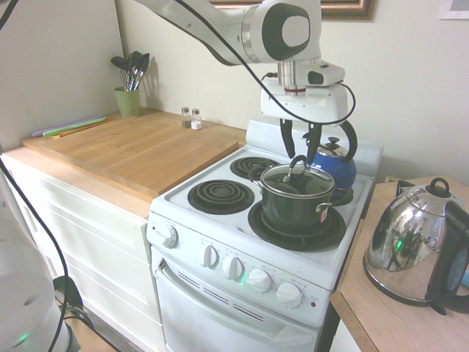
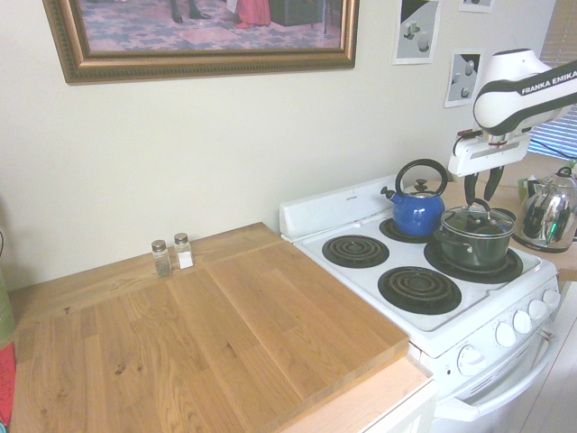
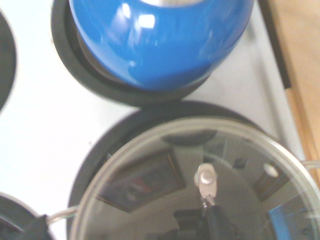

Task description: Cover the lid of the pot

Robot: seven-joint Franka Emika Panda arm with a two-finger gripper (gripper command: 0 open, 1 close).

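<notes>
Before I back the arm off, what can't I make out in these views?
- Inside of the pot: reflections on the glass lid hide it in the wrist view.
- Lid handle: its far end is cut off by the wrist view's bottom edge.
- Blue kettle: its top is cut off in the wrist view.
- Chrome kettle: the second exterior view's right edge crops it.

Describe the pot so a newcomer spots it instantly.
Find the white stove. On its front burner nearest the chrome kettle sits the pot: dark, straight-sided, topped by a glass lid. Unlike the blue kettle behind it, it has two small side handles and no spout.
</notes>
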